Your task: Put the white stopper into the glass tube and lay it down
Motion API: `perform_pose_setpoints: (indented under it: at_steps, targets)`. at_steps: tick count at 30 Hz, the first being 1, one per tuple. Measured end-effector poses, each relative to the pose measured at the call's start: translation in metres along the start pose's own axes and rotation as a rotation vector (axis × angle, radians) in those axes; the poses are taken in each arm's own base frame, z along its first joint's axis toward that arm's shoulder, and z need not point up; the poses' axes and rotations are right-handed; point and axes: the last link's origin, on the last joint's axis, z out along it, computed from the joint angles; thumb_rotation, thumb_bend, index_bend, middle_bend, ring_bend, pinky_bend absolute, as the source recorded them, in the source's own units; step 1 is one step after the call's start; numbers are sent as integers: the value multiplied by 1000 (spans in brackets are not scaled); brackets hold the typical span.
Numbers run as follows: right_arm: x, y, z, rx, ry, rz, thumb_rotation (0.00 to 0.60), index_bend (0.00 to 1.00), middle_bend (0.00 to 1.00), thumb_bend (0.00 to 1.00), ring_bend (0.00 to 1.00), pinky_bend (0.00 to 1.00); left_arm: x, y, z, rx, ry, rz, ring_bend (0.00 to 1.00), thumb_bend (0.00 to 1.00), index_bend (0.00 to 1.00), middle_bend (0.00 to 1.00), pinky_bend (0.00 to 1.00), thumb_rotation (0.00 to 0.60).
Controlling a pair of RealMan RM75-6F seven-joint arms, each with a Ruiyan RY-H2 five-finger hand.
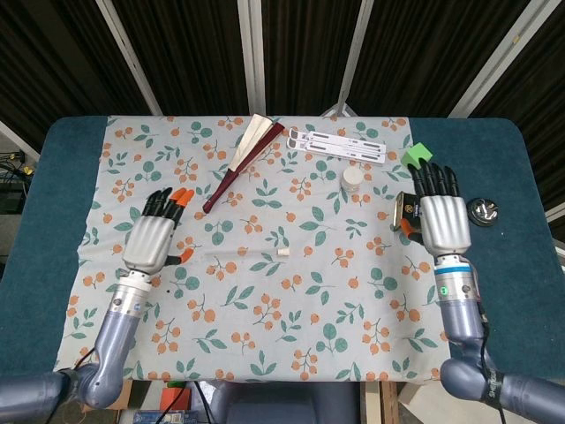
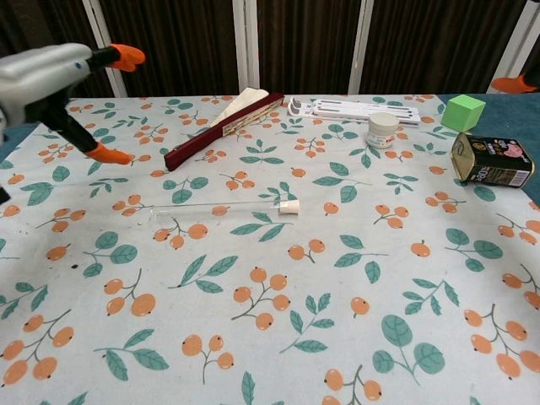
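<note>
The glass tube (image 2: 224, 208) lies flat on the patterned cloth, the white stopper (image 2: 289, 205) seated in its right end. The head view shows the tube (image 1: 238, 254) and stopper (image 1: 284, 253) near the cloth's middle. My left hand (image 1: 154, 231) hovers to the tube's left with fingers spread and holds nothing; in the chest view the left hand (image 2: 51, 76) is raised at the top left. My right hand (image 1: 439, 216) is far to the right with fingers extended and empty. Only an orange fingertip (image 2: 510, 84) of it shows in the chest view.
A folded fan (image 2: 221, 126) lies behind the tube. At the back are a white slotted strip (image 2: 354, 108), a small white jar (image 2: 382, 129) and a green cube (image 2: 463, 111). A tin can (image 2: 492, 159) lies at the right, a metal disc (image 1: 483, 210) beyond it.
</note>
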Motion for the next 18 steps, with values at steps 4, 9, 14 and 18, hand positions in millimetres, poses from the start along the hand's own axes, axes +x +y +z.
perform_pose_setpoints:
  at_steps: [4, 9, 14, 18]
  targets:
    - [3, 35, -29, -88, -65, 90, 600, 0, 0, 314, 0, 0, 15, -26, -30, -5, 33, 31, 0, 122, 31, 27, 0, 600]
    - [7, 68, -71, -139, -109, 101, 600, 0, 0, 313, 0, 0, 24, -53, -76, 2, 48, 34, 0, 121, 31, 26, 0, 600]
    - [7, 92, -121, -165, -119, 91, 600, 0, 0, 313, 0, 0, 26, -75, -127, 19, 49, 23, 0, 121, 31, 25, 0, 600]
    - [9, 112, -149, -172, -90, 54, 600, 0, 0, 314, 0, 0, 30, -86, -155, 15, 58, 29, 0, 121, 24, 25, 0, 600]
